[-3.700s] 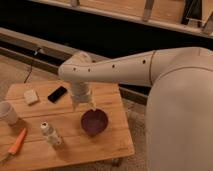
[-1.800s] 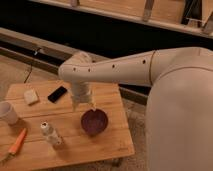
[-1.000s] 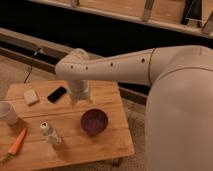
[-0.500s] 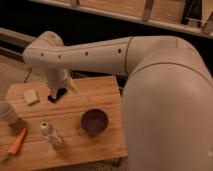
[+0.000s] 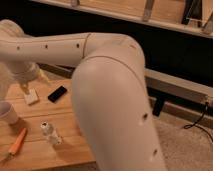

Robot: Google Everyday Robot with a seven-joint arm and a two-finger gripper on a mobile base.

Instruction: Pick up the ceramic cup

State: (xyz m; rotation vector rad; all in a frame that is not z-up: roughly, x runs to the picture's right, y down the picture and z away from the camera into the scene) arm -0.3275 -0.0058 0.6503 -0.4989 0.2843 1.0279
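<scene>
The ceramic cup (image 5: 6, 113) is a small plain white cup at the far left edge of the wooden table (image 5: 35, 116), partly cut off by the picture's edge. My gripper (image 5: 27, 85) is at the end of the long white arm, hanging over the back left of the table. It is above a small white block (image 5: 31, 96), to the upper right of the cup and apart from it. The arm's large white body fills the middle of the view. The dark purple bowl is hidden behind the arm.
A black phone (image 5: 57, 93) lies right of the white block. A small white bottle with a dark cap (image 5: 51, 134) lies near the table's front. An orange stick-like thing (image 5: 17, 141) lies at the front left. Carpet and a dark cable (image 5: 197, 120) are to the right.
The arm has swung from over the purple bowl to the left, over the table's back left corner. Its body now covers the bowl and the table's right side. The cup has not moved.
</scene>
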